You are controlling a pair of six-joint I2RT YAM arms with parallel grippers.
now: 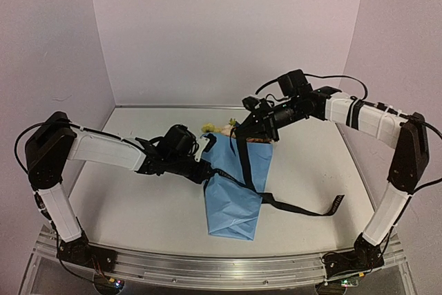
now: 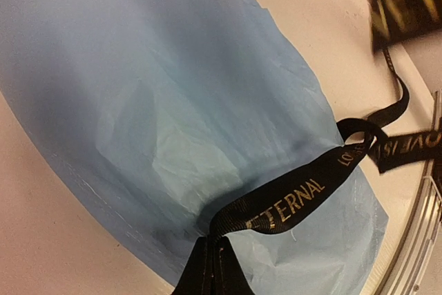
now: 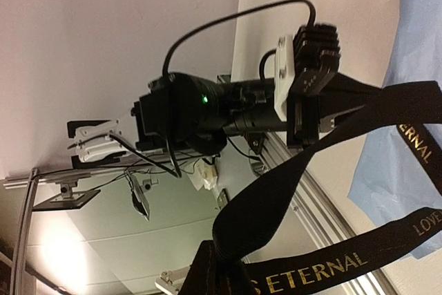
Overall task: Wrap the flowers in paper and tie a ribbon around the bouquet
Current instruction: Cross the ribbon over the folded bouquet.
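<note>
The bouquet [image 1: 233,191] lies on the table, a cone of light-blue paper [image 2: 173,101] with its narrow end toward the arms. The flowers [image 1: 219,128] show yellow and cream above the wide far end. The black ribbon [image 1: 243,160] runs down from my right gripper [image 1: 239,133] and crosses the cone. It reaches my left gripper [image 1: 209,172] at the cone's left edge, and a loose tail [image 1: 324,208] trails right. My left gripper [image 2: 213,243] is shut on the ribbon [image 2: 290,202] against the paper. Above the table, my right gripper [image 3: 224,260] is shut on the lettered ribbon [image 3: 276,198].
An aluminium rail [image 1: 221,264] runs along the table's near edge, close to the cone's narrow end, and shows as the rail [image 2: 414,240] in the left wrist view. White walls close in the back and sides. The left arm's wrist [image 3: 193,112] faces the right wrist camera.
</note>
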